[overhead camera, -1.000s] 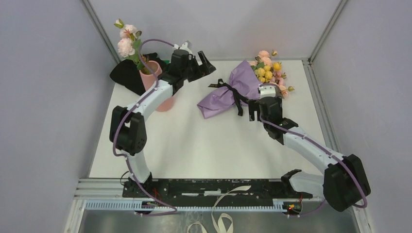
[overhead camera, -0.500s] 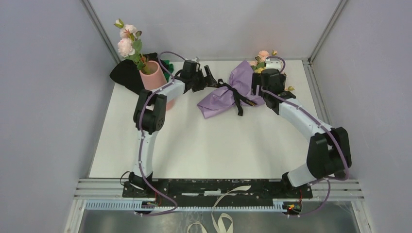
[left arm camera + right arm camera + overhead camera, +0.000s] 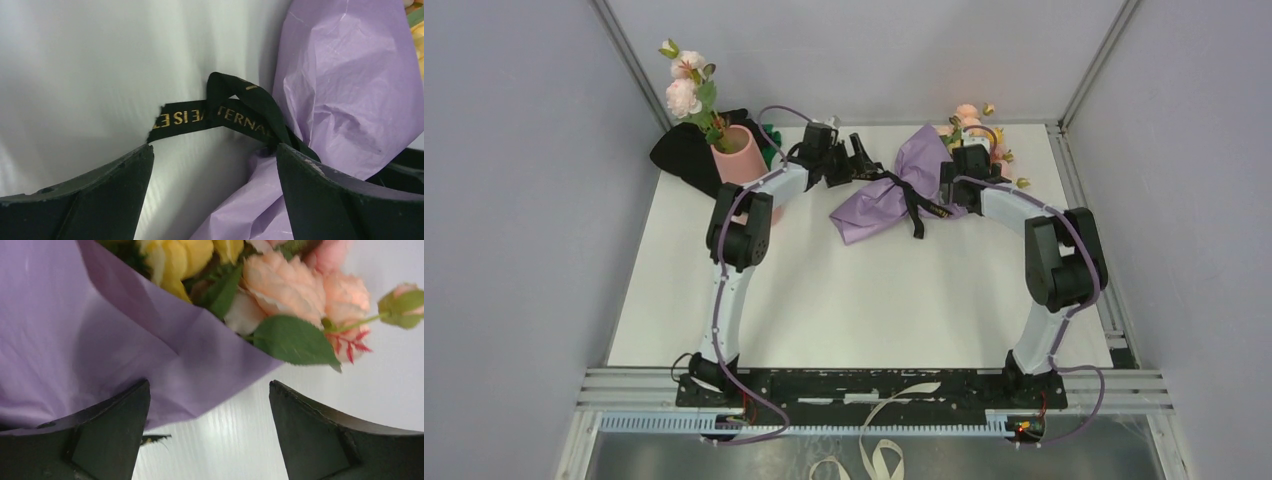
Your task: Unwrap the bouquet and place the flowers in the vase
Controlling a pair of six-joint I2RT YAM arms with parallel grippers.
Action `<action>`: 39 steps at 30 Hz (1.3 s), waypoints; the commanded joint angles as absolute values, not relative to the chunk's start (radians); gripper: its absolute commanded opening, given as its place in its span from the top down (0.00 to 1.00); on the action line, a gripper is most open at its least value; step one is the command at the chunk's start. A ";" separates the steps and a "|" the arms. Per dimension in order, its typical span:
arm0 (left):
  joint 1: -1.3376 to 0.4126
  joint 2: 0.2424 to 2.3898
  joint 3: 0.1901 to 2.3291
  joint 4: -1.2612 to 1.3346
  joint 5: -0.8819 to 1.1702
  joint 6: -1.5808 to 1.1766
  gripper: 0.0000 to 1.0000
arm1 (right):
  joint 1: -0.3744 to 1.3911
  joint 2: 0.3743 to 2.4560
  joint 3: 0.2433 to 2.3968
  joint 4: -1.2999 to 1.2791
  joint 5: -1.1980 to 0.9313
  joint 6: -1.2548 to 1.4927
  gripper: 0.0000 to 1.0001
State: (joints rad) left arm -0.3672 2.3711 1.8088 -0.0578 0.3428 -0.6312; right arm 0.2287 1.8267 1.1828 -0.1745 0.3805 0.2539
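One lilac paper-cone bouquet (image 3: 894,195) with one black ribbon (image 3: 220,117), far-centre on the white table (image 3: 824,300), one salmon-pink cylindrical vase (image 3: 742,155) apart at left; two pincers spread wide, empty: left gripper (image 3: 215,150) astride the ribbon, right gripper (image 3: 210,385) astride the flowered mouth.

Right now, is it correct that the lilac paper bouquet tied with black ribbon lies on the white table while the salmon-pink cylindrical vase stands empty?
Not quite: the salmon-pink cylindrical vase holds a pale pink sprig with buds, as the top external view shows. The lilac paper bouquet does lie on the white table.
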 commanded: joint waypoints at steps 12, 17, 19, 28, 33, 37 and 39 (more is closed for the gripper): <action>-0.566 2.257 1.542 -0.091 0.232 -0.644 0.00 | 0.224 1.986 1.331 -0.067 0.247 0.254 0.04; -0.638 2.165 1.462 -0.121 0.168 -0.641 0.00 | 0.228 1.989 1.319 -0.008 0.198 0.244 0.02; -0.654 2.140 1.423 -0.113 0.170 -0.653 0.00 | 0.228 1.994 1.335 -0.007 0.175 0.239 0.02; -0.738 2.051 1.255 -0.053 0.188 -0.689 0.00 | 0.251 1.943 1.315 0.026 0.136 0.224 0.02; -0.794 2.098 1.299 -0.024 0.225 -0.707 0.00 | 0.257 1.898 1.246 0.052 0.103 0.255 0.02; -0.820 2.112 1.343 -0.053 0.203 -0.699 0.00 | 0.261 1.832 1.167 0.097 0.136 0.254 0.02; -0.819 2.101 1.356 -0.082 0.172 -0.674 0.00 | 0.261 1.794 1.150 0.090 0.178 0.252 0.02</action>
State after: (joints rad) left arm -0.8028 2.0686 1.3354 0.0242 0.1883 -0.6720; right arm 0.2485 1.8950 1.1835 0.0448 0.1413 0.2413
